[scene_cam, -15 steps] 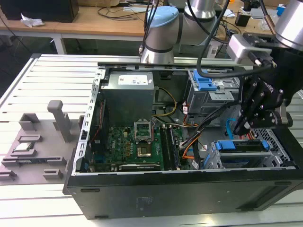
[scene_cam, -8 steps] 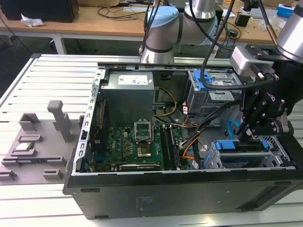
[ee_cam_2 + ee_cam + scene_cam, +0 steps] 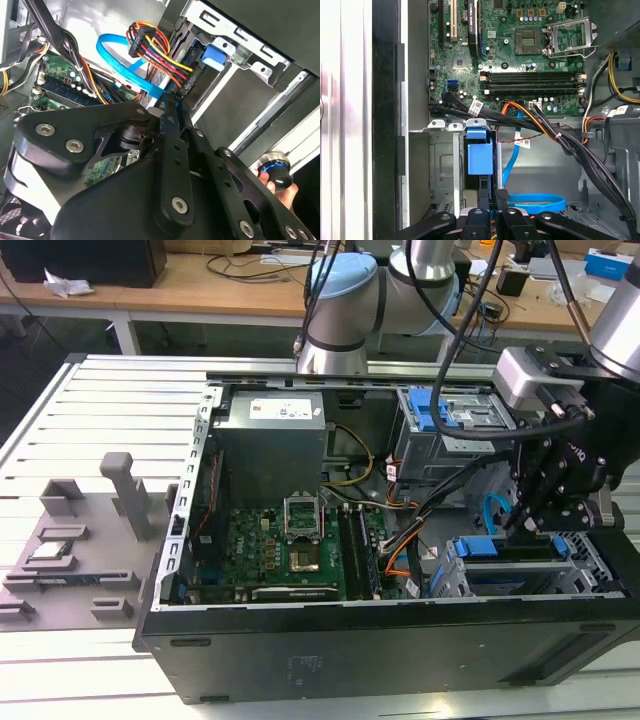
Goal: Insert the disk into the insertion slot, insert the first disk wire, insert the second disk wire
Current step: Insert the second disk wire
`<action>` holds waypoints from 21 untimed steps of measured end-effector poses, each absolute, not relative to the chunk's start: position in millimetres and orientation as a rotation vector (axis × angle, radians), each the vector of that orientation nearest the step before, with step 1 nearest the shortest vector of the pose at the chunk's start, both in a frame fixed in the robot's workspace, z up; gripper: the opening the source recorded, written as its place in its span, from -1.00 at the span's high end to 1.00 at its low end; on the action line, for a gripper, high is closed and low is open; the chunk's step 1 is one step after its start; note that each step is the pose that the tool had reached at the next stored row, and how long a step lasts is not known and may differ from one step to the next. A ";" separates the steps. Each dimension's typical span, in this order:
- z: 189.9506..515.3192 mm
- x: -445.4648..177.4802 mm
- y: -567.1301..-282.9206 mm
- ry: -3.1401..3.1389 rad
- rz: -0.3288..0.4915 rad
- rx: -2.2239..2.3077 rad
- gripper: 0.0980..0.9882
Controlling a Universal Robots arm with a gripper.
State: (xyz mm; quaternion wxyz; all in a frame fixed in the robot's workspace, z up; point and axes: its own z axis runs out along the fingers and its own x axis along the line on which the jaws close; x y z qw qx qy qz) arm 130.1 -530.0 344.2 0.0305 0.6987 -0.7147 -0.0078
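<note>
Exterior view: the gripper (image 3: 527, 522) hung inside the open computer case (image 3: 400, 640), at the exterior view's right, just above the disk (image 3: 510, 565), whose blue carrier sat low in the insertion slot (image 3: 600, 575). Judged from this, the disk step looked done or nearly so; the wire steps appeared to be in hand. A blue flat cable (image 3: 492, 515) looped just beside the fingers. The case lay on a slatted metal bench (image 3: 110, 420), with grey fixture blocks (image 3: 90, 530) toward the exterior view's left and a wooden desk (image 3: 200, 285) cluttered with cables behind. Second wrist view: the fingers (image 3: 170, 120) were closed together, their tips at the spot where the blue flat cable (image 3: 127, 67) and a bundle of red, yellow and orange power wires (image 3: 155, 50) met by the cage; what they pinched I could not tell for certain. A person's hand (image 3: 282, 187) showed at the edge with a small dark knob. First wrist view: the fingers (image 3: 484, 192) were pressed nearly shut just below the blue carrier tab (image 3: 480, 156), seated in the cage, with the motherboard (image 3: 520, 50) beyond. Whether either wire was yet seated could not be seen.
</note>
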 end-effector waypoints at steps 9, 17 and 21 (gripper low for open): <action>338.9 130.2 -530.2 -2.203 -0.023 2.153 0.86; 354.1 130.2 -530.1 -2.202 -0.023 2.153 0.68; 370.9 130.2 -525.0 -2.202 -0.023 2.153 0.72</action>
